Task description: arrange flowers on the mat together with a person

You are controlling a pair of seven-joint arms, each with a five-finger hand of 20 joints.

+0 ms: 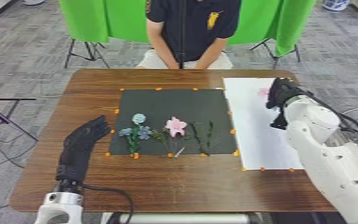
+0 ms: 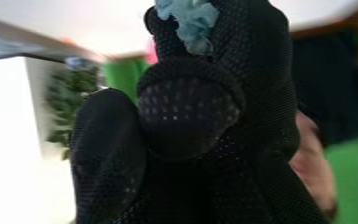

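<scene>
My right hand (image 1: pixel 285 100) is over the far right part of the white mat (image 1: pixel 255 130), beside a pink flower (image 1: pixel 264 92). In the right wrist view, the thumb of my right hand (image 2: pixel 189 112) presses toward its fingers, pinching a light blue flower (image 2: pixel 193 25); its stem is hidden by the glove. On the dark mat (image 1: pixel 171 100) lie a pale blue flower (image 1: pixel 139 118), darker blue flowers (image 1: pixel 143 133), a pink flower (image 1: pixel 175 126) and green stems (image 1: pixel 209 135). My left hand (image 1: pixel 85 135) rests left of the dark mat with relaxed fingers.
Small orange markers (image 1: pixel 233 131) line the edges of both mats. A thin pale stick (image 1: pixel 180 151) lies near the dark mat's front edge. The brown table (image 1: pixel 193 187) extends in front of the mats, and a black cable (image 1: pixel 113 190) runs by my left wrist.
</scene>
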